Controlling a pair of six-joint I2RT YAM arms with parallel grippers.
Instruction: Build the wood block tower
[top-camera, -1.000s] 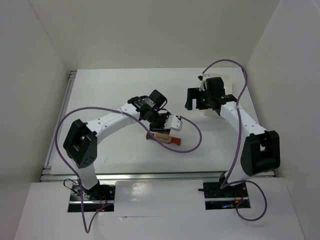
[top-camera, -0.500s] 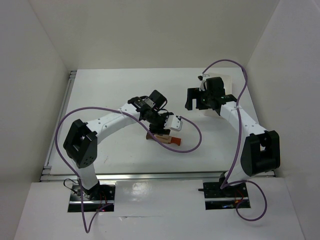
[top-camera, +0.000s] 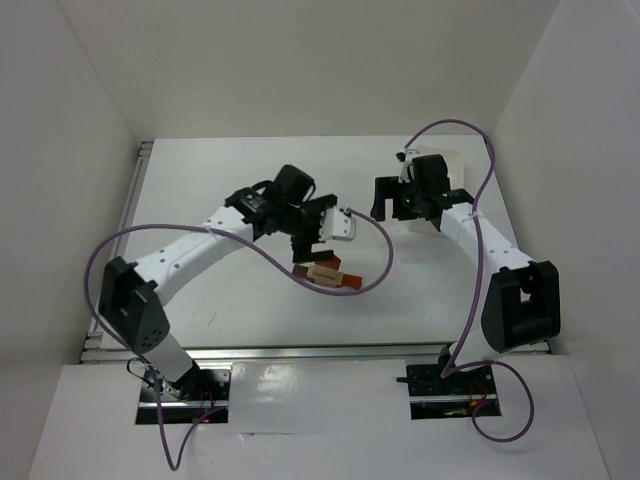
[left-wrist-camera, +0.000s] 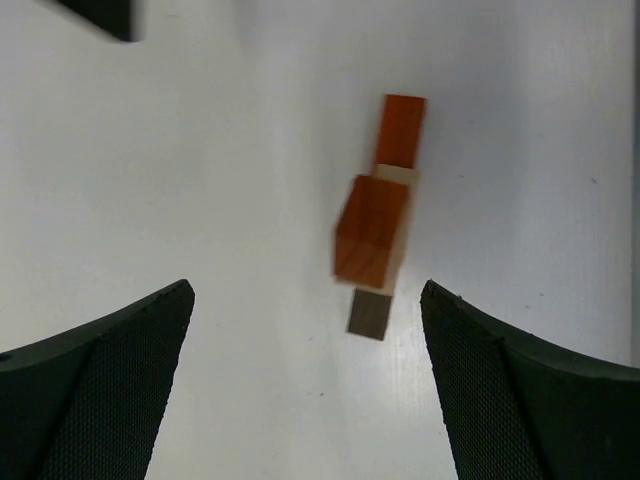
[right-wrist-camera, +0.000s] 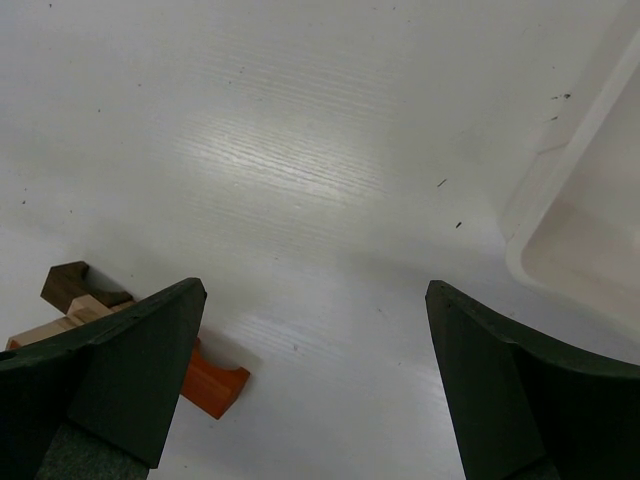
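Observation:
The wood block tower (top-camera: 325, 273) lies mid-table as a low stack. In the left wrist view a reddish-orange block (left-wrist-camera: 368, 238) sits on a light tan piece (left-wrist-camera: 402, 235). An orange bar (left-wrist-camera: 403, 130) sticks out at one end and a dark brown piece (left-wrist-camera: 370, 313) at the other. My left gripper (top-camera: 322, 232) hovers just behind and above the stack, open (left-wrist-camera: 305, 295) with nothing between its fingers. My right gripper (top-camera: 408, 212) hangs open (right-wrist-camera: 315, 290) over bare table at the back right. From there the tower's dark piece (right-wrist-camera: 70, 283) and orange end (right-wrist-camera: 210, 385) show at lower left.
A white plastic tray (top-camera: 452, 163) stands at the back right behind the right gripper, and its rim (right-wrist-camera: 560, 190) shows in the right wrist view. White walls close in three sides. A metal rail (top-camera: 118, 250) runs along the table's left edge. Purple cables loop beside both arms.
My left gripper has opened, let go of the reddish-orange block on the stack, and drawn up and back. Its arm has swung left. The right arm has not moved.

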